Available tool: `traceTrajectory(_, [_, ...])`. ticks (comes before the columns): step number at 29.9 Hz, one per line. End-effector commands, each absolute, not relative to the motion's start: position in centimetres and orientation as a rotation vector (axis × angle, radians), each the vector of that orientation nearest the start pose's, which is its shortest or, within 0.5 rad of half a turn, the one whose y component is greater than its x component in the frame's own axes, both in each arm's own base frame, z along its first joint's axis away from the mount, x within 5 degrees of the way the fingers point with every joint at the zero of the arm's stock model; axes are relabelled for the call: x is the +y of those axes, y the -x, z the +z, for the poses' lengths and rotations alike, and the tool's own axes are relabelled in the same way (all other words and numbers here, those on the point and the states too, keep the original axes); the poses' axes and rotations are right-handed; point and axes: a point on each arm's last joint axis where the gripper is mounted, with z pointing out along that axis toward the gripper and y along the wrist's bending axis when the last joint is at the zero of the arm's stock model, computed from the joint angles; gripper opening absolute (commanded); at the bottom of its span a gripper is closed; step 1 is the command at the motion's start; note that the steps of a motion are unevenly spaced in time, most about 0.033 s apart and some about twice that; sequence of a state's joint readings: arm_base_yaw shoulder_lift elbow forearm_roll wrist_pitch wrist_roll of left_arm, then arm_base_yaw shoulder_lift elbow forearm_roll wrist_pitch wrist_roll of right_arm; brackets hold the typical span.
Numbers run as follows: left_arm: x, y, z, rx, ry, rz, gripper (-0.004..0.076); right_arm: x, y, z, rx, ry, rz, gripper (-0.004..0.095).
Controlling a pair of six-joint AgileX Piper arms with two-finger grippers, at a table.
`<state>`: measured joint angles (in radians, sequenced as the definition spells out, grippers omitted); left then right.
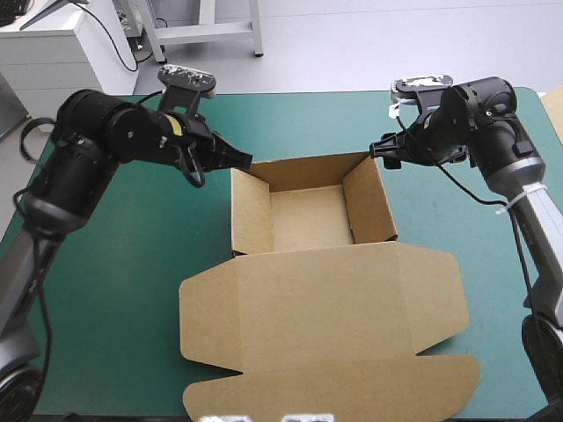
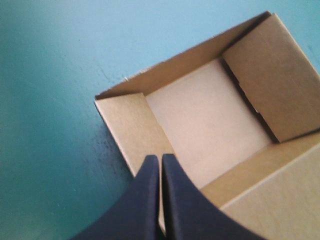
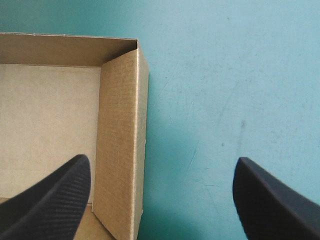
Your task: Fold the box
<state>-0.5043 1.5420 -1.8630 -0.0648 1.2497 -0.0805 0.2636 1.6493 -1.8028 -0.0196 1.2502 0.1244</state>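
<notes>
Brown corrugated-board box [image 1: 308, 290] sits on the teal-green bench [image 1: 132, 290]: lid panel [image 1: 325, 352] flat nearest, walled tray [image 1: 312, 220] beyond. At its far-left corner, left black-finned end effector [image 1: 244, 160] is closed. At the far-right corner, right end effector [image 1: 380, 149] is open, hovering above the wall. Walls look raised. Likely next: work the lid panel.

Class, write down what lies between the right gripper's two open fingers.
In the right wrist view, one raised side wall of the box and bare teal-green cover beside it lie between the fingers of the right gripper.
</notes>
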Motion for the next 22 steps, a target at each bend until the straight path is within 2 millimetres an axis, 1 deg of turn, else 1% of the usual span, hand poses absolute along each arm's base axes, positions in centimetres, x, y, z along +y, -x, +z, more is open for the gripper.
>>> traceTrajectory(1, [-13.9,-22.9,47.2,2.360,-0.539,-0.361,-0.0008,8.4,-32.7,42.0,2.527,0.199,0.101,0.0727])
traceTrajectory(5, [-12.5,-20.9,45.1,2.422,-0.546,-0.318,-0.0008,8.5,-33.4,40.0,2.583,0.209,0.072,0.0726])
traceTrajectory(10, [-11.3,-17.4,42.3,2.440,-0.553,-0.394,-0.0008,8.9,-34.3,37.5,2.635,0.220,0.076,0.0717])
traceTrajectory(13, [-10.1,-15.7,40.2,2.430,-0.544,-0.378,-0.0008,9.0,-35.1,36.3,2.652,0.226,0.070,0.0710])
traceTrajectory(16, [-8.9,-13.9,37.5,2.430,-0.529,-0.357,-0.0008,9.2,-35.8,35.3,2.672,0.227,0.075,0.0673])
traceTrajectory(18, [-8.1,-12.9,35.8,2.430,-0.466,-0.360,-0.0008,9.7,-36.0,34.6,2.699,0.250,0.119,0.0644])
traceTrajectory(20, [-7.3,-11.9,34.3,2.412,-0.424,-0.359,-0.0008,10.1,-36.2,34.1,2.719,0.277,0.177,0.0640])
traceTrajectory(22, [-6.7,-11.2,33.3,2.378,-0.407,-0.352,-0.0008,10.5,-36.3,33.7,2.733,0.282,0.217,0.0640])
